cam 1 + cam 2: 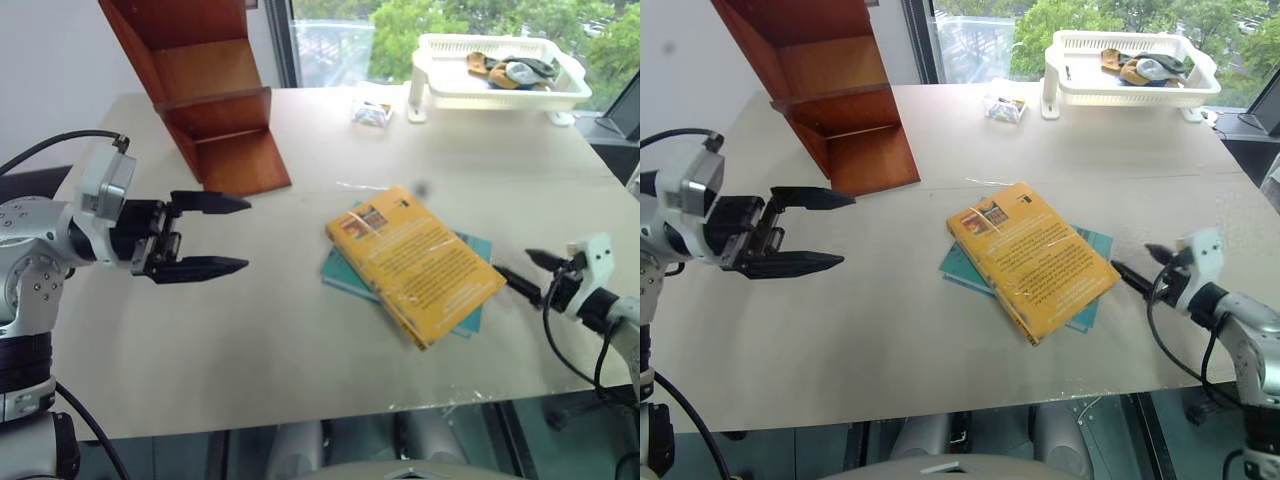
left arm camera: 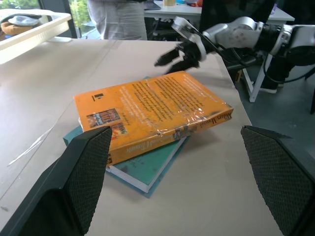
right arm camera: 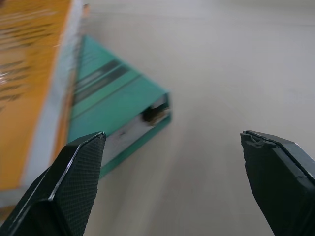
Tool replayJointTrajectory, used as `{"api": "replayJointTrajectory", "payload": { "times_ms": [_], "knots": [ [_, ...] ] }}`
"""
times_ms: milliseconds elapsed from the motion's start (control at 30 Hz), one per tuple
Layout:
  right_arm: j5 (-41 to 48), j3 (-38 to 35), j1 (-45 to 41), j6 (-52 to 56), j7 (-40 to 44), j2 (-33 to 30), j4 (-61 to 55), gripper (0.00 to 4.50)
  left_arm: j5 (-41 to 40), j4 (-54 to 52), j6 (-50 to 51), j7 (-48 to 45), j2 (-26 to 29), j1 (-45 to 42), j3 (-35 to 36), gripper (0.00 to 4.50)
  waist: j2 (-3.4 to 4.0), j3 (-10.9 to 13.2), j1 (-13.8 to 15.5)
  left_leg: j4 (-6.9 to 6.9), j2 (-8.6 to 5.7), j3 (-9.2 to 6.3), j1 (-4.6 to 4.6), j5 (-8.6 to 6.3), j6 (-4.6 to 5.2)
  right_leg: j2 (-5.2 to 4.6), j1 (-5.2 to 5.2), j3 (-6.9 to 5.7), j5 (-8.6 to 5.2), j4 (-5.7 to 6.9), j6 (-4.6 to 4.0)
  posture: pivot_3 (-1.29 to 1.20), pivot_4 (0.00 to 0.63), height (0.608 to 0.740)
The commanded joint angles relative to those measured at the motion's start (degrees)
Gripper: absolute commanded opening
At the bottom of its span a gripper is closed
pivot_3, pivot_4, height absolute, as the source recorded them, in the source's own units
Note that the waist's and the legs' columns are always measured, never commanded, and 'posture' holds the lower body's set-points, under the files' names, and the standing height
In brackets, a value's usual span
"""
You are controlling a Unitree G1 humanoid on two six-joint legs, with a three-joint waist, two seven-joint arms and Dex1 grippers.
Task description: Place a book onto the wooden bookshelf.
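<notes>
While the book point(image 1: 415, 262) rests on the teal book point(image 1: 468, 318) mid-worktop point(image 1: 250, 350), both could be dragged together; the left end effector point(image 1: 225, 235) and right end effector point(image 1: 522, 270) are held open, empty.

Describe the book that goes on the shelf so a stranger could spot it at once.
On the pale table, look right of the wooden bookshelf, toward the middle. Two books are stacked there; the book is the thick yellow-orange one on top, lying across a thinner teal book.
</notes>
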Motion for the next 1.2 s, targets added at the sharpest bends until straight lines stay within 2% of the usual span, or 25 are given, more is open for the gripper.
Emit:
{"api": "replayJointTrajectory", "payload": {
  "times_ms": [33, 367, 900, 1200],
  "knots": [
    [1.18, 1.23, 0.28, 0.81, 0.23, -0.13, -6.35, 4.48, 0.47, 2.71, -0.49, -1.28, 1.54, -0.71, 0.79, 4.47, 0.0, 0.0, -0.22, 0.0, 0.0, 0.01, 0.02, 0.0, 0.0, 0.0, 0.0, 0.01, 0.0, 0.02, 0.0, 0.0, 0.15, 0.74],
    [1.85, 6.79, -1.26, 4.18, -3.29, 3.41, -13.71, 4.48, 2.69, 5.92, -1.52, -2.96, 1.75, 0.27, 0.08, 4.47, -0.08, 0.04, 0.04, 0.0, 0.01, -0.04, -0.03, 0.0, 0.0, 0.0, -0.01, -0.05, 0.0, 0.01, -0.01, 0.0, 0.15, 0.74],
    [-4.93, 15.06, -15.16, -1.43, -2.62, 8.06, -0.11, 4.48, 3.19, 5.97, -2.23, -3.08, 1.56, 0.27, -0.3, 4.47, -0.12, 0.07, -0.03, 0.01, 0.01, -0.03, -0.03, 0.0, 0.0, 0.0, -0.03, -0.07, 0.0, 0.03, -0.01, 0.0, 0.15, 0.74],
    [-6.85, 16.86, -18.42, -2.53, -2.09, 10.06, 2.79, 4.48, 2.92, 4.06, -2.53, -1.74, 1.01, 3.67, 0.52, 4.47, -0.12, 0.08, -0.02, 0.01, 0.03, -0.01, -0.06, 0.0, -0.01, 0.0, -0.08, -0.06, -0.01, 0.03, -0.02, 0.0, 0.15, 0.74]
  ]
}}
